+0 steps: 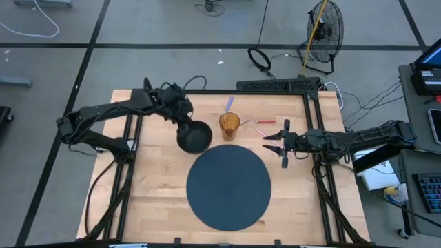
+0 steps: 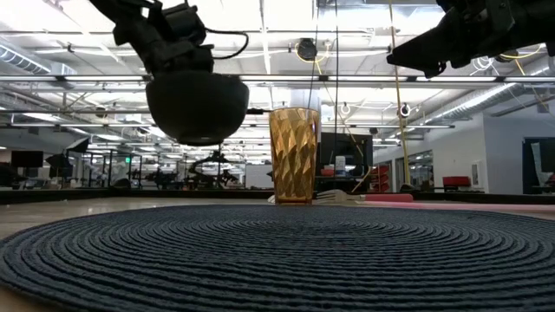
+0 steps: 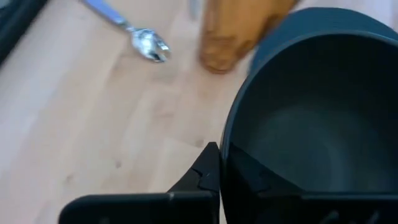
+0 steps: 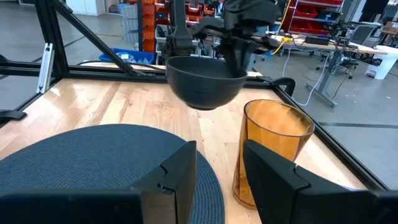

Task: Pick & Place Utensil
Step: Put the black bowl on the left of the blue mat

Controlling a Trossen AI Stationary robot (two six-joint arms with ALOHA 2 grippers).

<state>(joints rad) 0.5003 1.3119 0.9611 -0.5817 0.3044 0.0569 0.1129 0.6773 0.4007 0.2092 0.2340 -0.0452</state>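
- As you scan from the biggest item down, you meet the wooden table (image 1: 158, 207) first, boxed in by a black frame rail (image 1: 131, 172).
- You have one round dark woven placemat (image 1: 229, 187) at the near centre of the table; in the low view it fills the foreground (image 2: 277, 256).
- You see the left arm reaching in from the left, its left gripper (image 1: 180, 117) clamped tight on the rim of a dark bowl (image 1: 194, 137); the left wrist view shows a finger (image 3: 208, 171) pressed against the bowl's wall (image 3: 311, 112).
- You find that bowl raised clear of the table, hanging just off the placemat's far-left edge and beside the cup; in the low view it hangs above the mat line (image 2: 198, 106).
- You see the right arm coming in from the right, its right gripper (image 1: 281, 142) hovering with fingers spread and nothing between them, just off the placemat's far-right edge; the cup stands partly behind its right-hand finger in the right wrist view.
- You have one amber faceted cup (image 1: 229, 125) upright on bare wood just beyond the placemat's far edge.
- You find a red-handled utensil (image 1: 265, 122) lying flat to the right of the cup, its type too small to tell.
- You find the blue-handled spoon (image 1: 229, 104) lying on bare wood just behind the cup, its bowl end (image 3: 151, 45) resting on the table.
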